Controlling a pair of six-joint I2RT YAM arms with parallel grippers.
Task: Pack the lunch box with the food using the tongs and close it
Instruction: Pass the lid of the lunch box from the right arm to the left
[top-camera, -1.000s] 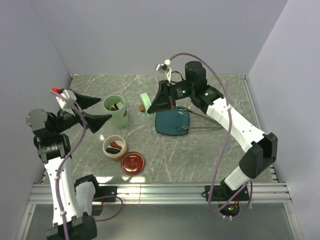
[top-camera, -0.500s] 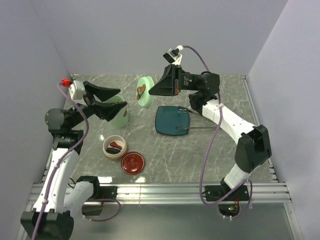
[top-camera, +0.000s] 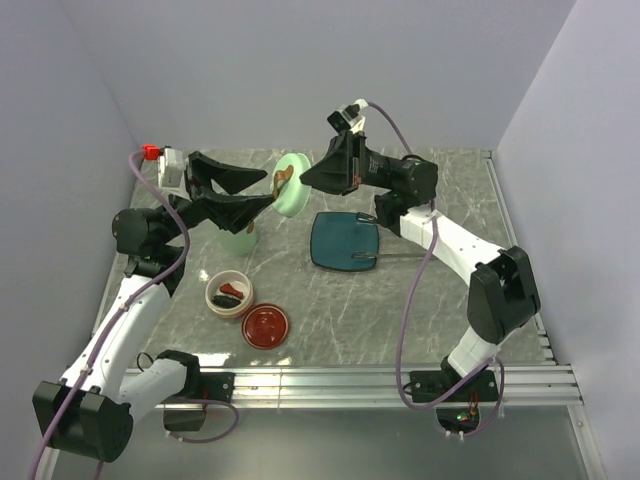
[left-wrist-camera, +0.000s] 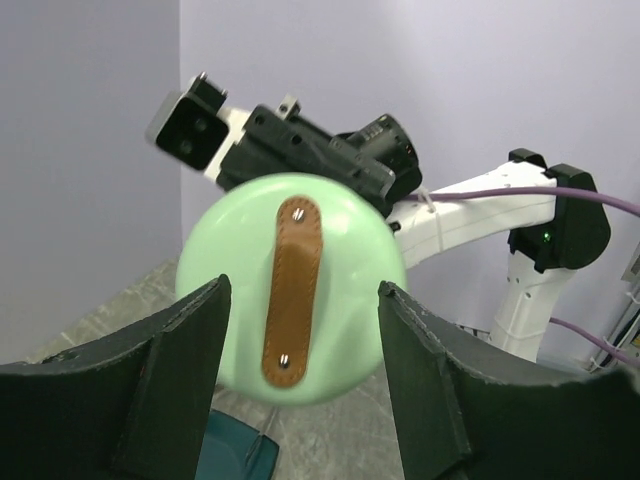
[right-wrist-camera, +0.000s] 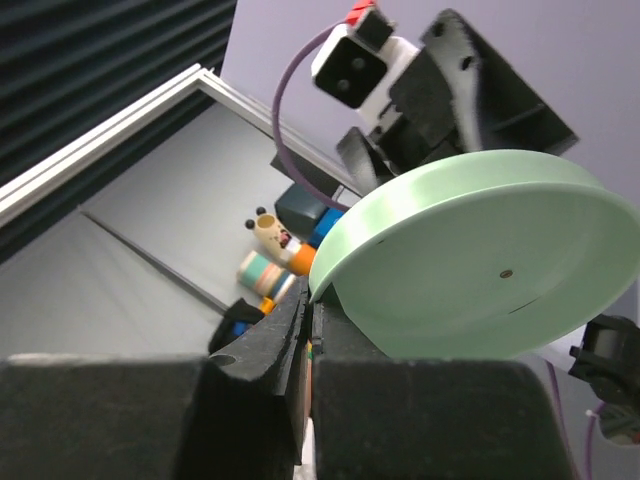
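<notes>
- Red lid (top-camera: 266, 325): flat on the table (top-camera: 400, 310), nearest the bases.
- Bowl (top-camera: 212, 287): just beyond it, open, food (top-camera: 231, 292) inside.
- Plate (top-camera: 340, 235): mid-table, with the tongs (top-camera: 372, 262) across its right edge, long axis left-right.
- Pot (top-camera: 240, 241): upright, partly hidden under the left gripper (left-wrist-camera: 303, 300).
- Mint lid (left-wrist-camera: 345, 290): airborne, on edge, strap (left-wrist-camera: 292, 290) upright, facing the left gripper.
- Right gripper (right-wrist-camera: 308, 305): clamped on its rim.
- Left gripper: jaws apart, in front of the lid.

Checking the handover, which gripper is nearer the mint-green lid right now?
Right. The right gripper is shut on the rim of the mint-green lid, holding it in the air. The left gripper faces its strap side, open fingers in front of it, no contact visible.
</notes>
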